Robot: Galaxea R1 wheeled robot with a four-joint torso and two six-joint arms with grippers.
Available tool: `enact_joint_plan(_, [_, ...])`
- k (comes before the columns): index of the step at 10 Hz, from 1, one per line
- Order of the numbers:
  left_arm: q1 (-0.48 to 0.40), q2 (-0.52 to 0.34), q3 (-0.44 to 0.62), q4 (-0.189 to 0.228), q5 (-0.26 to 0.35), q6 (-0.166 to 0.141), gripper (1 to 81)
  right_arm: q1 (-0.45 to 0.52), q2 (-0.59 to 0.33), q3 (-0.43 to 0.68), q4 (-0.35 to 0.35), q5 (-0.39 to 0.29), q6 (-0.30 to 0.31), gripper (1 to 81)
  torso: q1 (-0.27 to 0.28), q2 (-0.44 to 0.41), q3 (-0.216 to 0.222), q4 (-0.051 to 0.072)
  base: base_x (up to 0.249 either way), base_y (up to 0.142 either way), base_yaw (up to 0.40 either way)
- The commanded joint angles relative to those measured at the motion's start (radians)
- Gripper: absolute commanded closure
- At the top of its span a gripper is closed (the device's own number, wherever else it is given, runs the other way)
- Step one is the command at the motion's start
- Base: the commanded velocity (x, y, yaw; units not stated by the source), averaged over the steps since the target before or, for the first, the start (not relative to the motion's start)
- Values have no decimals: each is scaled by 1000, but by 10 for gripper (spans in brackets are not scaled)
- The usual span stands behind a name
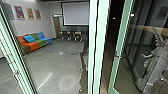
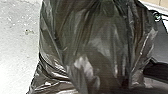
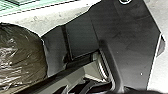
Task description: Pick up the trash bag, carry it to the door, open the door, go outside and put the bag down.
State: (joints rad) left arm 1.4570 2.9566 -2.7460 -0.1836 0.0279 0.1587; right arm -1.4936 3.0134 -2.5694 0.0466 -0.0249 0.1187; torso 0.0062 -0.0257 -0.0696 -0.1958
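Observation:
The trash bag, black and shiny, hangs large in the left wrist view, its folds drawn together near the top; what grips it there is hidden by the plastic. In the right wrist view the rounded side of the bag lies beside the robot's dark base plate. A green-framed glass door stands at an angle right of centre in the head view, with a handle on its frame. Another pale green door frame slants down the left side.
Behind the glass are a colourful sofa, a projection screen, and a table with chairs. A pale green post stands upright near the centre. A pale winged statue shows at the right.

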Motion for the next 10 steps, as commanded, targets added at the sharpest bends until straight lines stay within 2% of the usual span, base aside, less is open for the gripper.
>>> enact_joint_plan(1, [-62,0,-30,6,41,2,811,12,20,0,-40,-28,-8,10,0,0,0,0,0,0,0])
enact_joint_plan(2, [-65,12,-61,6,35,2,811,3,34,-23,-54,6,-7,10,0,0,0,0,0,0,0])
enact_joint_plan(5, [-65,36,-101,9,35,4,811,-7,69,-87,-54,11,-7,10,0,0,0,0,0,0,0])
enact_joint_plan(10, [-65,47,-101,9,35,2,811,0,72,-87,-48,11,-2,10,0,0,0,0,0,0,0])
